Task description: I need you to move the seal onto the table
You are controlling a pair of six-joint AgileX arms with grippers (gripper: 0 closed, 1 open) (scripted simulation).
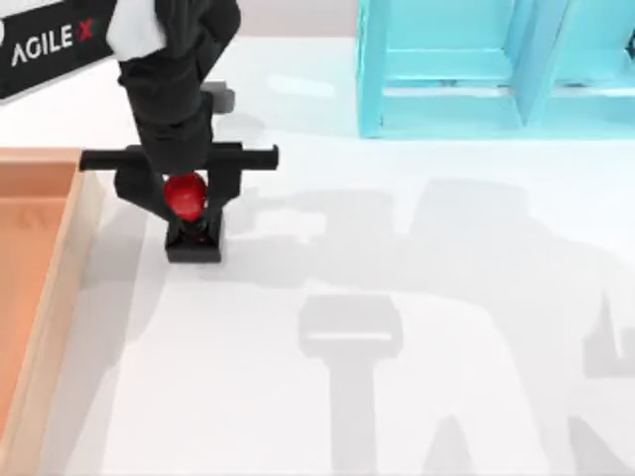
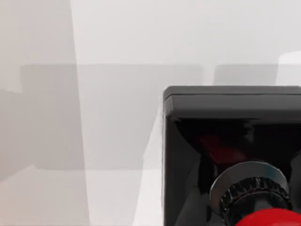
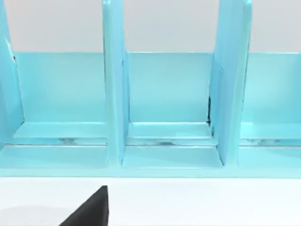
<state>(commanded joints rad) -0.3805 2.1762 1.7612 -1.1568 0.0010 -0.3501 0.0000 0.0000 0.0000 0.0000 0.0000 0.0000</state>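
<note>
A: Where is the seal (image 1: pixel 190 213)?

B: On the left part of the white table (image 1: pixel 417 327), just right of the wooden tray (image 1: pixel 50 288). Its square black base sits at the near end and the glossy red round knob lies toward the far side. In the top view I cannot tell whether the base rests on the surface or hangs just above it.

A: And the left gripper (image 1: pixel 186 198)?

B: It reaches down over the seal from the far side, and its two black fingers stand on either side of the red knob, closed against it.

A: What does the left wrist view add?

B: The black block of the seal (image 2: pixel 225 141) is seen close, smooth and shiny with a red reflection on its face. A ribbed metal collar joins it to the red knob. Behind it lies the plain, matte table (image 2: pixel 113 94), crossed by soft grey shadows.

A: Anything else around?

B: A turquoise shelf unit (image 1: pixel 476 69) stands at the far right. In the right wrist view its upright dividers (image 3: pixel 113 94) split it into open compartments with smooth, flat floors.

A: The tray?

B: Shallow, light wood, with a raised rim, at the left edge.
</note>
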